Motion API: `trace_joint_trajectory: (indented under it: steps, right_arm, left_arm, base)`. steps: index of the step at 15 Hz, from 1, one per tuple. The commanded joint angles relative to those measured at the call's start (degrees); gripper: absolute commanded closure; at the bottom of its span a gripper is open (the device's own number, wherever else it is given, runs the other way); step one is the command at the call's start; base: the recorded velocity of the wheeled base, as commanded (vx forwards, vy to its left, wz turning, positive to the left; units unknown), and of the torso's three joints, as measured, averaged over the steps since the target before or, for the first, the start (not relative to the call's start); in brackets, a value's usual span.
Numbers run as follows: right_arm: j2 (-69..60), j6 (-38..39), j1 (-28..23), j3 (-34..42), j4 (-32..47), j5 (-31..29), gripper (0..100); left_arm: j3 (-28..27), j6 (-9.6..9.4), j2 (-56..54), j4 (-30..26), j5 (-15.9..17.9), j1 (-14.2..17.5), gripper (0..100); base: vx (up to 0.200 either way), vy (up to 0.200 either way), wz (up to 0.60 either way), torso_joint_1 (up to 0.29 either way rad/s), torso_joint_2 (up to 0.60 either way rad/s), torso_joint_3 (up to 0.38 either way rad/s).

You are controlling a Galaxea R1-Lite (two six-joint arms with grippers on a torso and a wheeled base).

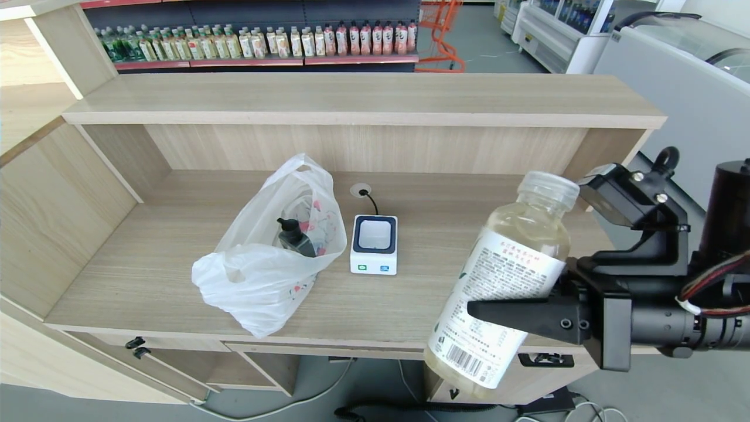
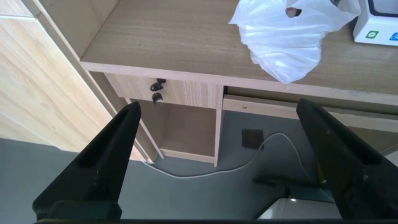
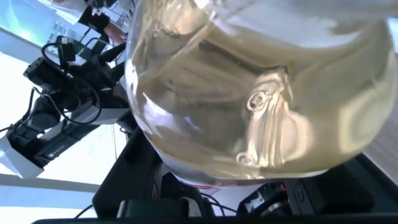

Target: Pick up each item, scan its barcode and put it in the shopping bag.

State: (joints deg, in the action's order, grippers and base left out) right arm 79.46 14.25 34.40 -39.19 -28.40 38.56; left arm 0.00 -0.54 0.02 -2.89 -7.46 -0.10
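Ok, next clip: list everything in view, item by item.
counter: one, light wood, straight ahead.
scanner: one, white with dark frame, mid-counter.
shopping bag: one, white, on the counter left of the scanner.
pump bottle: one, dark, inside the bag.
drink bottle: one, clear with pale liquid, white label, held tilted near the counter's right front.
shelf bottles: one row, green to pink, behind the counter.
right gripper: one, black, jaws shut on the drink bottle.
left gripper: one, black, jaws open, out in front of the counter.
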Motion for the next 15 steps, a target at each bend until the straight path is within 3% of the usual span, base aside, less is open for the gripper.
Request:
trace_joint_trajectory:
  steps: [1, 15]
  right_arm:
    - [-3.7, -0.1, 0.31, 0.35, 1.16, -0.24, 100]
    - [-5.19, -0.1, 2.78, -1.41, 4.85, -0.33, 100]
  left_arm:
    - [0.0, 0.01, -0.02, -0.01, -0.01, 0.01, 0]
    - [0.0, 0.01, -0.02, -0.01, -0.01, 0.01, 0]
  base:
    - [0.0, 0.0, 0.0, 0.0, 0.0, 0.0]
    - [0.0, 0.0, 0.0, 0.0, 0.0, 0.0]
